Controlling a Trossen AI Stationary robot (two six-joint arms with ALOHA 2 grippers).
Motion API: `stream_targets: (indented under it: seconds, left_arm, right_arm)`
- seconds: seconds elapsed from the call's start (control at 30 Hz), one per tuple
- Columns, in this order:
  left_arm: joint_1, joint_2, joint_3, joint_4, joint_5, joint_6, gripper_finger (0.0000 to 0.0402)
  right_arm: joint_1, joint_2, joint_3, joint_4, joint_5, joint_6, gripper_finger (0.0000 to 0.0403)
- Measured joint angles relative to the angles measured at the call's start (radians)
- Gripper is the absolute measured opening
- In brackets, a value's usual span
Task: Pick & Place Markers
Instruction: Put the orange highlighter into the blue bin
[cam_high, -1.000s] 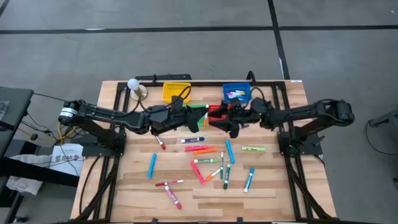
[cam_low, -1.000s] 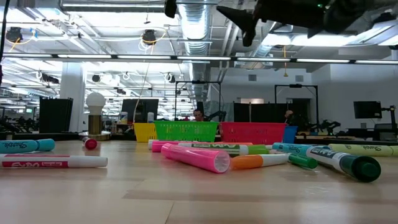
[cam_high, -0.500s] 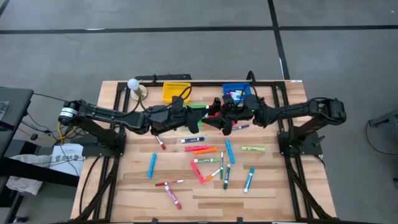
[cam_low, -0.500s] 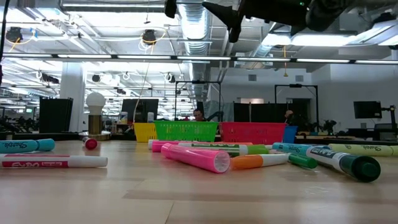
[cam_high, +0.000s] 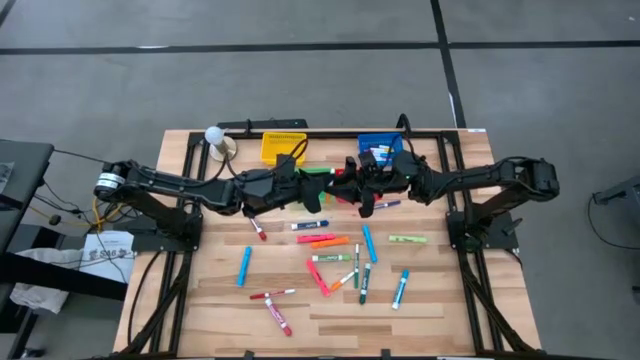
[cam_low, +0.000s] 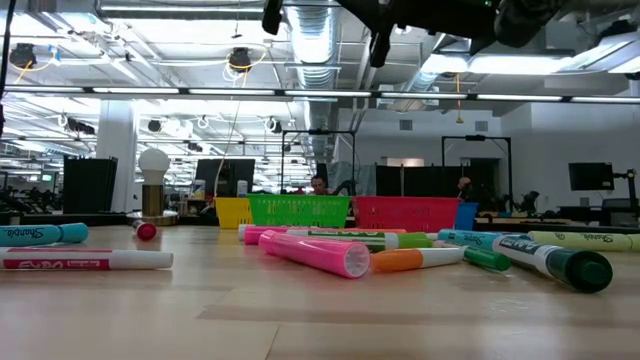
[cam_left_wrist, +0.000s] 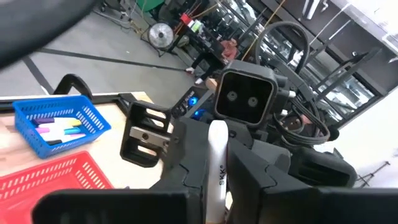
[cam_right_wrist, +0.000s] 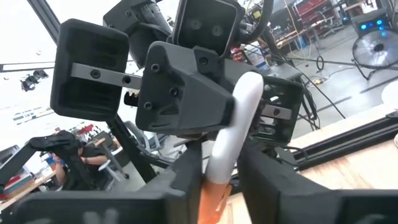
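A marker with a white barrel and an orange end hangs in mid-air over the green basket and the red basket. My left gripper and my right gripper face each other, both level. Each is shut on one end of this marker. In the high view they meet at the table's far middle, left gripper and right gripper. Several other markers lie flat on the wood nearer the front. My left gripper pinches the marker's white barrel between its two fingers, coming level from the table's left. The marker runs out along the fingers toward the other gripper, lifted clear of the table. My right gripper pinches the marker near its orange end between its two fingers, coming level from the table's right. The white barrel rises out along the fingers toward the left gripper's fingers.
A yellow basket and a blue basket holding markers stand at the far edge. A white ball-shaped lamp sits at the far left. Loose markers are scattered over the table's middle and near part.
My right gripper has moved toward the table's left, up to the left gripper, and has shut on the free end of the marker that the left gripper holds. The left gripper and the marker have kept still.
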Motion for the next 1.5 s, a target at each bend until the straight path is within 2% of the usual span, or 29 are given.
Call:
stream_targets:
  seconds: [0.17, 0.37, 0.53, 0.7, 0.87, 1.03, 1.3, 1.5]
  left_arm:
    - [-0.001, 0.0, 0.0, 0.0, 0.0, 0.008, 0.0047]
    - [-0.001, 0.0, 0.0, 0.0, 0.005, 0.068, 0.0062]
    - [0.016, -0.003, 0.001, 0.013, 0.008, 0.149, 0.01]
    - [0.055, -0.057, 0.002, 0.014, 0.007, 0.263, 0.0156]
    - [0.13, -0.151, 0.003, 0.005, 0.003, 0.462, 0.0206]
    - [0.228, -0.21, 0.003, -0.024, 0.0, 0.587, 0.0226]
    - [0.325, -0.194, -0.003, -0.295, 0.001, 0.561, 0.022]
    - [0.327, -0.193, -0.157, -0.298, 0.019, 0.462, 0.0214]
  right_arm:
    - [0.0, 0.0, 0.0, -0.008, -0.002, 0.002, 0.0036]
    - [-0.001, 0.001, 0.0, -0.008, -0.014, -0.001, 0.0035]
    - [-0.005, 0.002, -0.002, -0.02, -0.011, -0.002, 0.0038]
    - [-0.021, 0.003, -0.003, -0.083, -0.011, -0.003, 0.0035]
    - [-0.048, 0.003, -0.003, -0.166, -0.013, -0.014, 0.0037]
    - [-0.088, 0.003, -0.003, -0.28, -0.014, -0.069, 0.0035]
    - [-0.179, 0.003, -0.003, -0.475, -0.014, -0.141, 0.0036]
    - [-0.249, 0.003, 0.042, -0.7, -0.003, -0.239, 0.0035]
